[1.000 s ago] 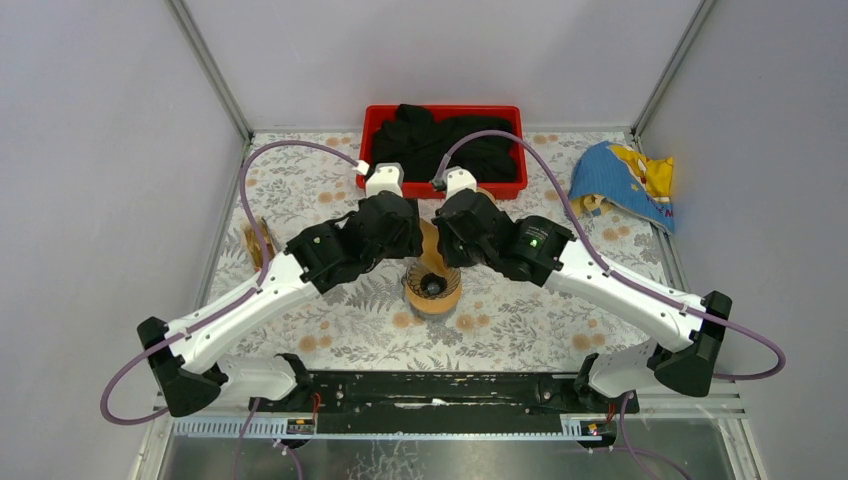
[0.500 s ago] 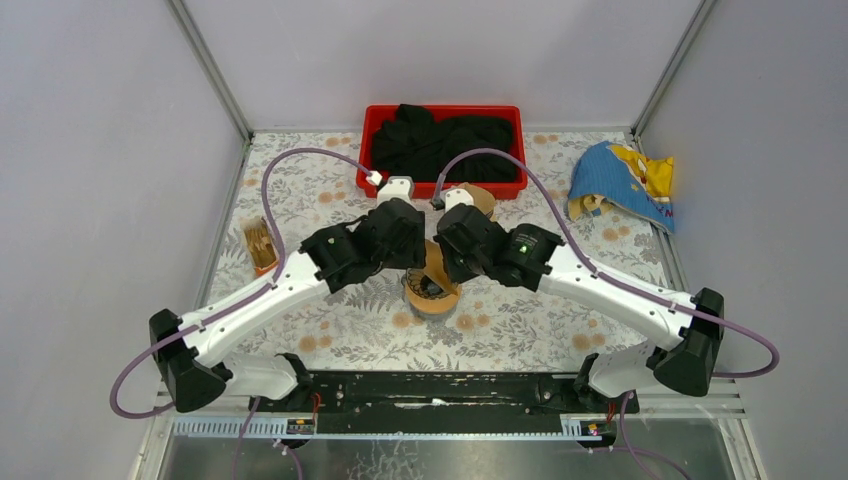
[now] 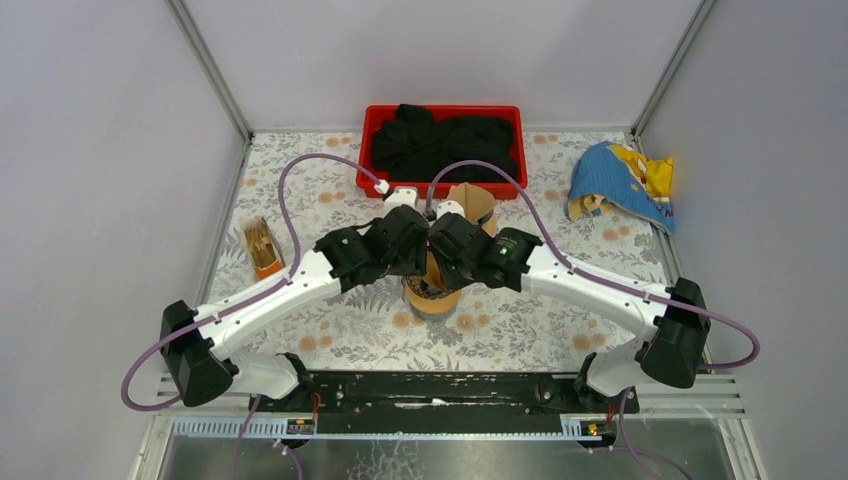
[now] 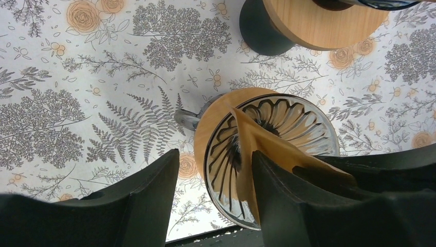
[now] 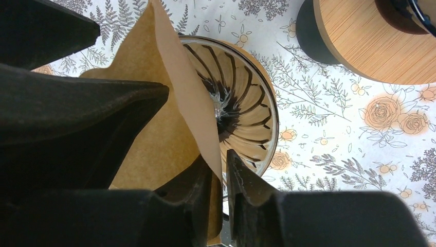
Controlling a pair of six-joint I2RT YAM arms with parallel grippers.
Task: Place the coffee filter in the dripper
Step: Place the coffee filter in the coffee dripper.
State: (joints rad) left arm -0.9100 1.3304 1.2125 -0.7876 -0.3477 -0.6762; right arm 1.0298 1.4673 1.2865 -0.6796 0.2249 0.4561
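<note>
Filter at the dripper, both wrists crowded over it
From above, I see the dripper (image 3: 431,297) mid-table, and the coffee filter (image 3: 436,263) stands tilted over it between my two wrists. On the left wrist camera, the left gripper (image 4: 213,159) is partly open with the filter's edge at one finger, and the filter leans across one side of the ribbed cone. On the right wrist camera, the right gripper (image 5: 224,165) is barely parted with the filter's edge in the slit; pinched or loose, I can't tell
</note>
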